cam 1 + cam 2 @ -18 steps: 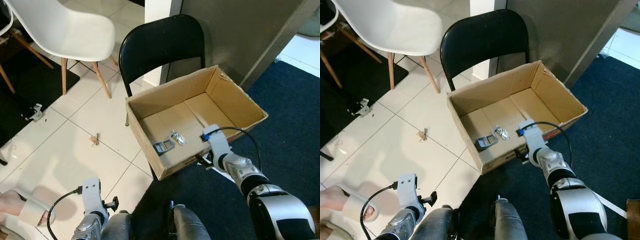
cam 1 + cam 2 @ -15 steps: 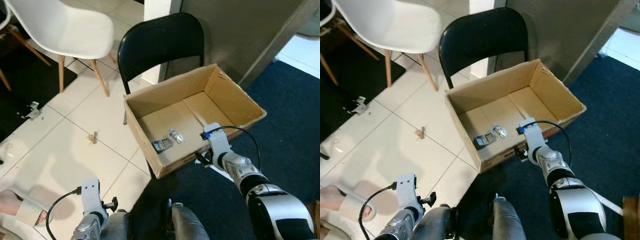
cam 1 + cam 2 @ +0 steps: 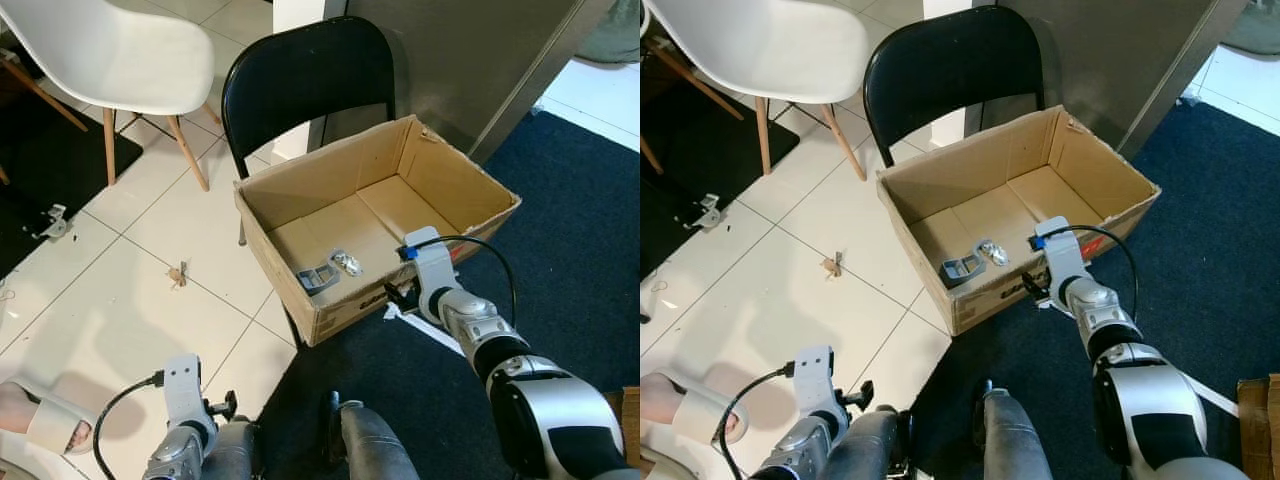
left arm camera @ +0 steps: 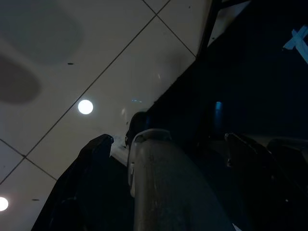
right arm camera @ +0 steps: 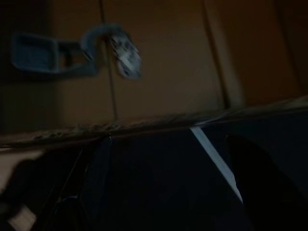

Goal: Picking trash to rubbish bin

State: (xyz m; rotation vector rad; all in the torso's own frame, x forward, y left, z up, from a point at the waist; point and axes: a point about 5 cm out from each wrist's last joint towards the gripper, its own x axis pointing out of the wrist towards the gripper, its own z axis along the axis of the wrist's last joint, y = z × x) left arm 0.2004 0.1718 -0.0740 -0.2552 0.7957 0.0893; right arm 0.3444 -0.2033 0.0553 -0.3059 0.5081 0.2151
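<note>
A: Looking down at an open cardboard box sitting on a black folding chair, half over white tile floor, half over dark blue carpet.

B: And the trash?

A: Lying inside the box near its front wall: a grey-blue hollow plastic holder touching a crumpled silvery scrap. Also showing up blurry in the right wrist view, just beyond the box's front rim.

B: Grippers?

A: Right gripper hanging just outside the box's front wall, below the rim, over the carpet. Fingers spread wide apart, holding nothing. Left gripper hanging low, well away from the box toward the robot's left, down by the robot's own leg, fingers also spread, gripping nothing.

B: Anything else lying around the box?

A: White chair standing left of the box. Small brown scrap lying on the tile left of the box. White tape strip running on the carpet by the front wall. Someone's sandalled foot resting well left of the box.
</note>
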